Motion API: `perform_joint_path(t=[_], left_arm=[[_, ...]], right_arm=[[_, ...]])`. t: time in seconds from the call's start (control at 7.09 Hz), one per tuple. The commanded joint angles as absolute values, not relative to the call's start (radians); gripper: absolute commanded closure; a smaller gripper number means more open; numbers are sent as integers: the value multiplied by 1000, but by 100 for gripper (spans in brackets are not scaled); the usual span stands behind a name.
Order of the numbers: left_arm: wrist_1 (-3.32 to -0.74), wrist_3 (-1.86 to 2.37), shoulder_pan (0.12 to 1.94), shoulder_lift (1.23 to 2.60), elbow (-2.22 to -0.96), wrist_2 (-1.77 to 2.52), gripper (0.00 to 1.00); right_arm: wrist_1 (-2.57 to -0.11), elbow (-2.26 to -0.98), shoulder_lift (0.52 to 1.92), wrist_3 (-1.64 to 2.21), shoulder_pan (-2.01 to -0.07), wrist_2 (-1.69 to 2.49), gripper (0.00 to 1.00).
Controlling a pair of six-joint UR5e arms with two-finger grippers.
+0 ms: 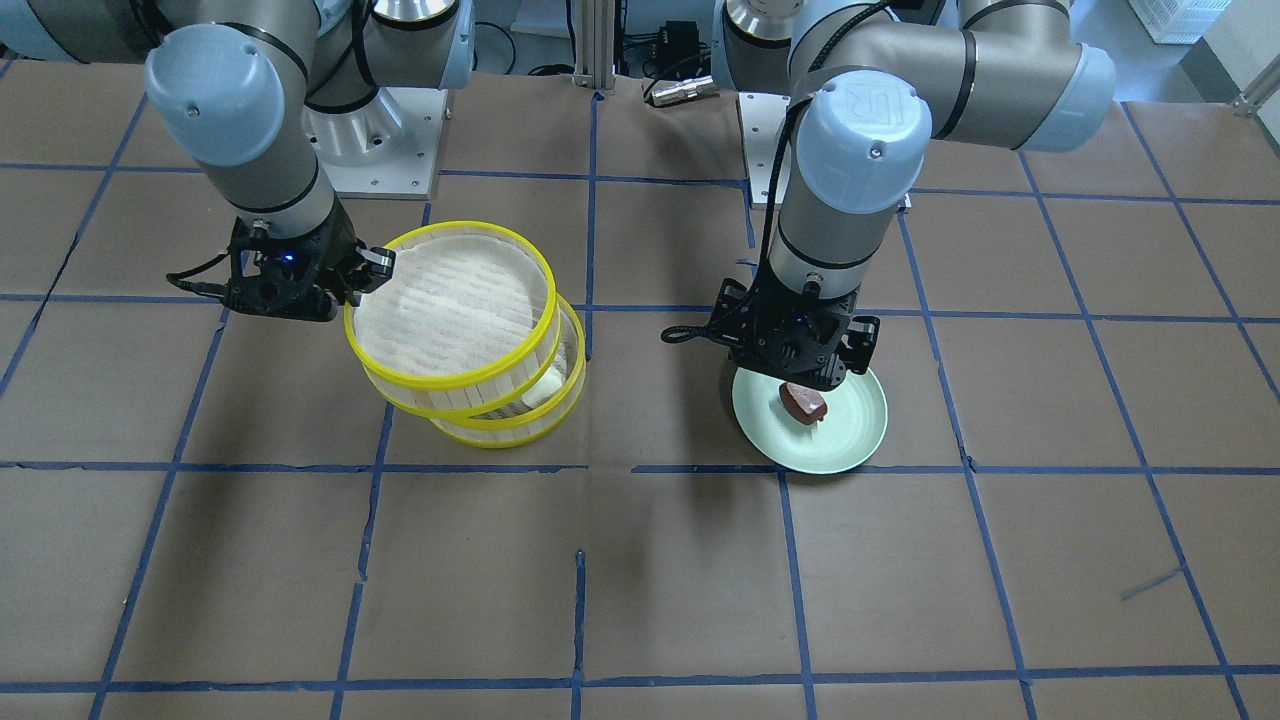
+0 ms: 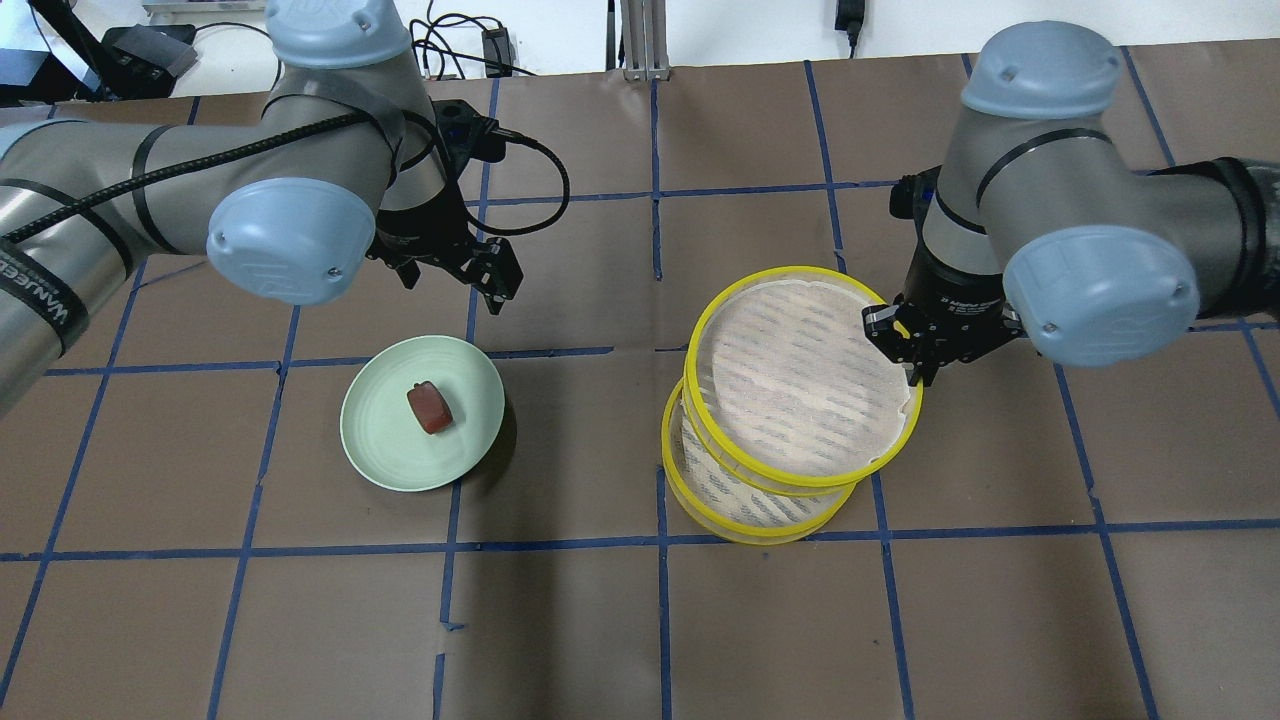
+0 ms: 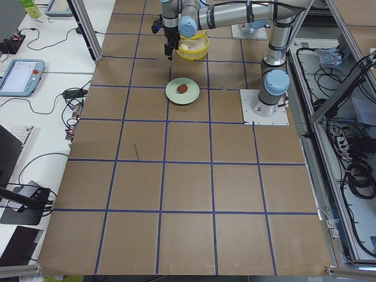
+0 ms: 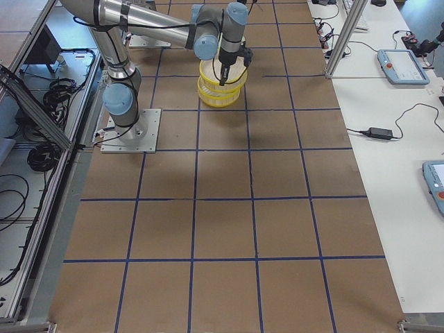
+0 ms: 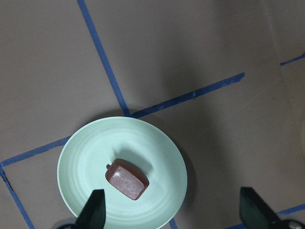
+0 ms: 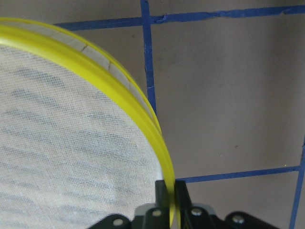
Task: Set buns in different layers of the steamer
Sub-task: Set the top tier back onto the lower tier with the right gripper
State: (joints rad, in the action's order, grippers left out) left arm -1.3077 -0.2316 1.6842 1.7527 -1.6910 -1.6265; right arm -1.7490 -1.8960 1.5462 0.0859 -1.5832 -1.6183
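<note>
The reddish-brown bun [image 2: 429, 408] lies on the pale green plate [image 2: 380, 445]; it also shows in the left wrist view [image 5: 127, 179]. My left gripper [image 2: 497, 280] hovers above the plate's far edge, open and empty. My right gripper [image 2: 908, 352] is shut on the yellow rim of the upper steamer layer [image 2: 800, 375], which is tilted and held up above the lower layer [image 2: 740, 522]. The upper layer holds nothing. The white bun [image 1: 548, 386] lies in the lower layer, seen through the gap under the tilted tray.
The brown paper table [image 2: 640, 620] has a grid of blue tape lines. The arm bases stand on metal plates [image 1: 385, 165] at the robot's side. Cables and a metal post [image 2: 640, 40] lie at the far edge.
</note>
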Motion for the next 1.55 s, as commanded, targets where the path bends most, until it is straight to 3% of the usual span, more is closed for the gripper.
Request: perform_joint_path(t=[0.0, 0.42, 1.41], left_arm=[[-1307, -245, 1675, 1761, -1692, -1629, 0], [-1305, -244, 1675, 1763, -1692, -1628, 0], [-1307, -235, 1675, 1759, -1692, -1629, 0]], right_arm=[[-1758, -1924, 1531, 95, -1614, -1632, 97], [-1749, -1927, 1525, 161, -1697, -1661, 97], [-1756, -1921, 1479, 153, -1687, -1703, 96]])
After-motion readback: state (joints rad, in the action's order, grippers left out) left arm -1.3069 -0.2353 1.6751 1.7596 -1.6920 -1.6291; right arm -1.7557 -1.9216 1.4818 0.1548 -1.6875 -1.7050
